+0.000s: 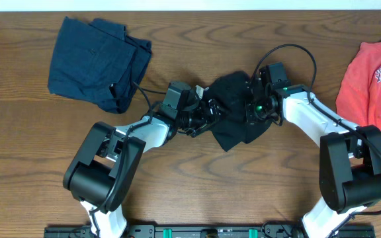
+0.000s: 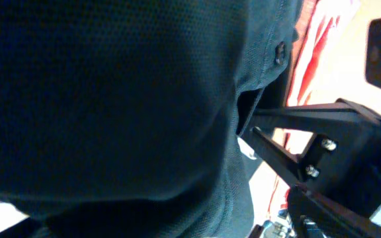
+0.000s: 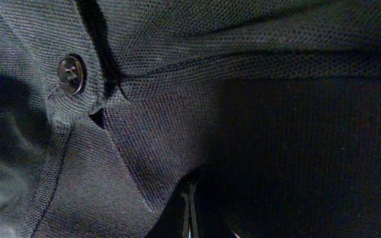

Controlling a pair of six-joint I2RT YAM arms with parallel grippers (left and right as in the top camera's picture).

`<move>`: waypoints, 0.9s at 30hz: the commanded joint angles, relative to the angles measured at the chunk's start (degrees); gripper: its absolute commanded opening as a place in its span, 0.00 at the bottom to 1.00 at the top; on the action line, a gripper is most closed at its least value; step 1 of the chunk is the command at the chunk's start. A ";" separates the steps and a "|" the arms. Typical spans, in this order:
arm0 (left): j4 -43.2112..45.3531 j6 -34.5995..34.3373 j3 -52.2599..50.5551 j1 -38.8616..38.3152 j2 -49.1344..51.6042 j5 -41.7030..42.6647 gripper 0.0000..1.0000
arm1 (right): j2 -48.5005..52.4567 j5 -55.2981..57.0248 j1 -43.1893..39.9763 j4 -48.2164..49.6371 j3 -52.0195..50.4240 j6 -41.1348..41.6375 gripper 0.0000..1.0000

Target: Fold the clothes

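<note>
Black shirt [image 1: 230,129] bunched between left hand [image 1: 206,112] and right hand [image 1: 250,107], touching both.

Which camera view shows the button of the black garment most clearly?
The right wrist view: the button sits close and sharp, its holes visible, on the black garment. The left wrist view shows a small blurred button, perhaps the same. The overhead view shows the bunched garment but no button.
</note>
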 commanded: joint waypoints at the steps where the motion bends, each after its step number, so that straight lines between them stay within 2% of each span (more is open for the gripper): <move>1: -2.32 -1.03 -1.01 -0.22 3.54 -3.10 0.90 | 2.21 2.08 -0.48 -0.87 -0.96 -1.05 0.01; 10: -1.51 -1.09 -0.98 -1.64 3.52 -4.76 0.91 | 2.21 2.08 -0.48 -0.94 -0.96 -1.36 0.01; 16: -16.37 -1.09 -1.01 -0.04 2.91 -3.28 0.91 | 2.21 2.08 -0.48 -1.31 -0.96 -1.90 0.01; 21: -20.26 -0.42 -1.01 1.53 2.91 -4.09 0.91 | 2.21 2.08 -0.48 -1.29 -0.96 -1.90 0.01; 27: -19.63 -0.37 -1.01 1.11 2.91 -14.29 0.92 | 2.21 2.08 -0.48 -1.29 -0.96 -1.90 0.02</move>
